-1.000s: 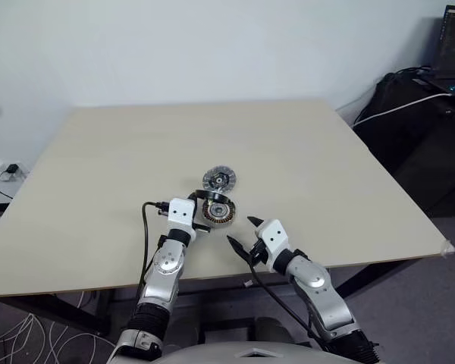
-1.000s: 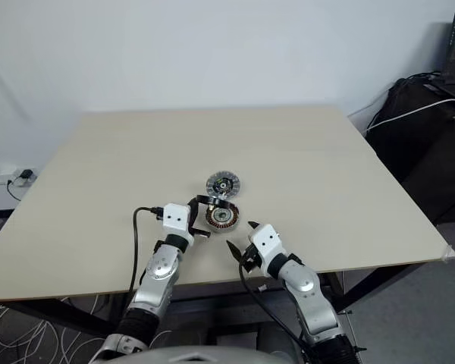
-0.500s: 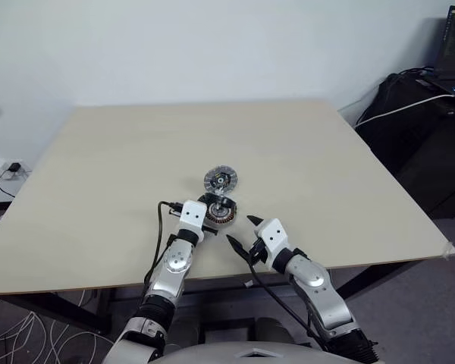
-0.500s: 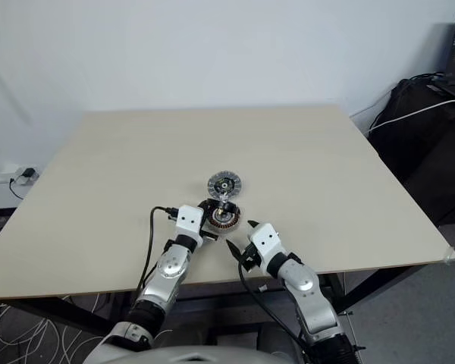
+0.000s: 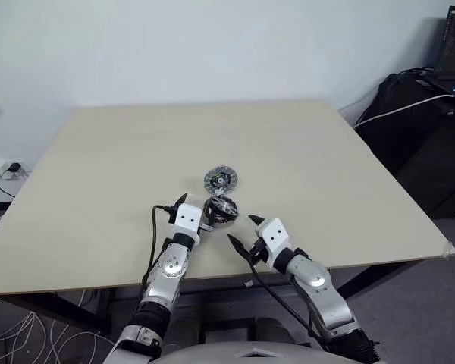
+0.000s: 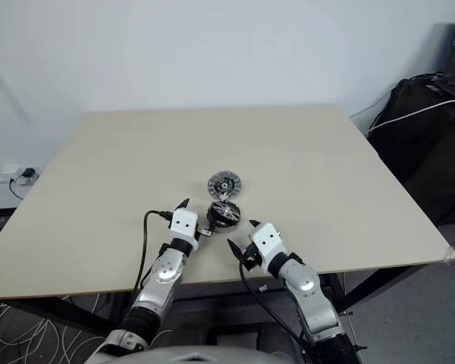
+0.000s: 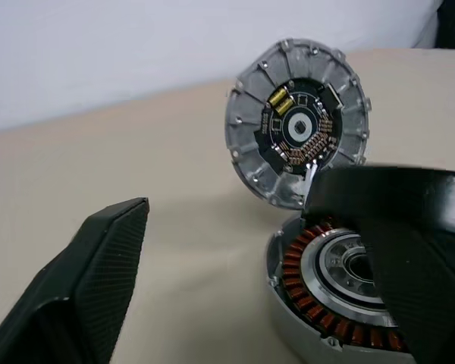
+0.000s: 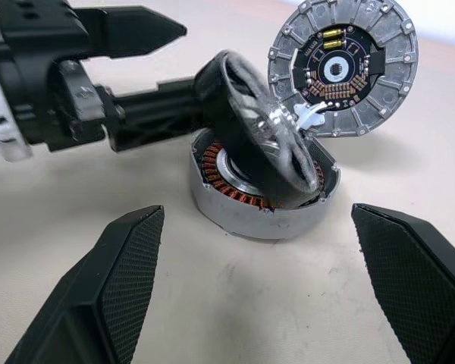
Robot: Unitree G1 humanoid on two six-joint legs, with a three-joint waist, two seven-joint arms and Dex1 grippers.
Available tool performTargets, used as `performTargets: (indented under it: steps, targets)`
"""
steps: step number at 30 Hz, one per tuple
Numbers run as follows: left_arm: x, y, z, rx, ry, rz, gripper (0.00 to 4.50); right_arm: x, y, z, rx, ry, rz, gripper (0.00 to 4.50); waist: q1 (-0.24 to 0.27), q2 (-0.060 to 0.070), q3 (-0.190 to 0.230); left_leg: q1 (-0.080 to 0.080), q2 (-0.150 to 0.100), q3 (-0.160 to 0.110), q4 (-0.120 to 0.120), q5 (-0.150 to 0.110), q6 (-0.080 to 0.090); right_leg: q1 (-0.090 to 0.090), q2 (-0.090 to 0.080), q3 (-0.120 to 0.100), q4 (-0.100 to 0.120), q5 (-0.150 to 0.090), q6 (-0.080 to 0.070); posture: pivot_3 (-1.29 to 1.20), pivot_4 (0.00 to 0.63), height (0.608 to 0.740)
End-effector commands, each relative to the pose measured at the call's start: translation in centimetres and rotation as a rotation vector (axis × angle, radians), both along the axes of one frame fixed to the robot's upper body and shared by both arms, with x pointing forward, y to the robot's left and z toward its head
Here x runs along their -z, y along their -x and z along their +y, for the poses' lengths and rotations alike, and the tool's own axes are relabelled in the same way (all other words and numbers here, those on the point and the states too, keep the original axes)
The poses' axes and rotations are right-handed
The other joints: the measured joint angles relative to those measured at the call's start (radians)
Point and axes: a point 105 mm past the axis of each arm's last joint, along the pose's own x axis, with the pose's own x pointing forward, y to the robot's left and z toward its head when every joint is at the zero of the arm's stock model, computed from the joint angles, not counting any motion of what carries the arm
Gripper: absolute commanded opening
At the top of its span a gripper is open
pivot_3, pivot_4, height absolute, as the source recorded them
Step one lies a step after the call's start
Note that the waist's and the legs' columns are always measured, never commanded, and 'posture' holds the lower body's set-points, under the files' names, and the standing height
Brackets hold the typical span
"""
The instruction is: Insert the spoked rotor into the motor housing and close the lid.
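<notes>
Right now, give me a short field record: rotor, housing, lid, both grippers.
rotor: tilted on the housing's rim, not seated, blurred
housing: flat on the table, copper coils exposed
lid: open, standing up behind the housing, circuit side showing
left gripper: open, one finger at the rotor
right gripper: open, short of the housing

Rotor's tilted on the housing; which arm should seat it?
Probably left: the left gripper has one finger at the tilted spoked rotor on the motor housing; the right gripper hangs clear.
</notes>
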Motion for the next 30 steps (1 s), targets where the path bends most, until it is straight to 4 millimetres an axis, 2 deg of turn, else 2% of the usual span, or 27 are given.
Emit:
performTargets:
  steps: [1,11,14,21,25,30]
  targets:
    - [-1.9,-0.3,0.4,-0.019,0.015,-0.065,4.44,-1.7,-0.6,0.2,-0.003,-0.015,-0.066,4.26,0.000,0.000,0.000,0.000,0.000,0.000,0.000,0.000,0.000,0.000,0.000,0.000,0.000,0.000,0.000,0.00,0.000,0.740]
    - [-1.3,0.6,2.5,-0.077,-0.028,-0.010,4.44,-1.7,-0.7,0.1,0.003,-0.020,-0.047,4.26,0.000,0.000,0.000,0.000,0.000,0.000,0.000,0.000,0.000,0.000,0.000,0.000,0.000,0.000,0.000,0.00,0.000,0.740]
    - [-1.1,0.8,2.9,-0.086,-0.036,0.007,4.50,-1.5,-0.7,0.1,0.002,-0.028,-0.021,3.68,0.000,0.000,0.000,0.000,0.000,0.000,0.000,0.000,0.000,0.000,0.000,0.000,0.000,0.000,0.000,0.00,0.000,0.740]
    - [-1.2,1.0,3.3,-0.105,-0.032,0.012,4.50,-1.8,-0.8,0.5,0.003,-0.035,0.006,1.37,0.000,0.001,-0.001,0.000,0.000,0.000,0.000,0.000,0.000,0.000,0.000,0.000,0.000,0.000,-0.001,0.00,0.000,0.740]
    - [-1.6,1.1,4.7,-0.186,0.019,0.007,4.50,-1.9,-0.8,1.0,-0.004,-0.022,0.042,0.07,-0.001,0.001,-0.001,0.000,0.000,0.000,0.000,0.000,0.000,0.000,0.000,0.000,0.000,0.000,-0.001,0.00,0.000,0.740]
    - [-1.4,2.0,6.8,-0.281,0.151,0.052,4.50,-1.7,-0.8,2.4,-0.040,0.009,0.110,0.03,-0.001,0.000,-0.001,0.000,0.001,0.000,0.000,0.000,0.000,0.000,0.000,0.000,0.000,0.000,-0.001,0.00,0.000,0.740]
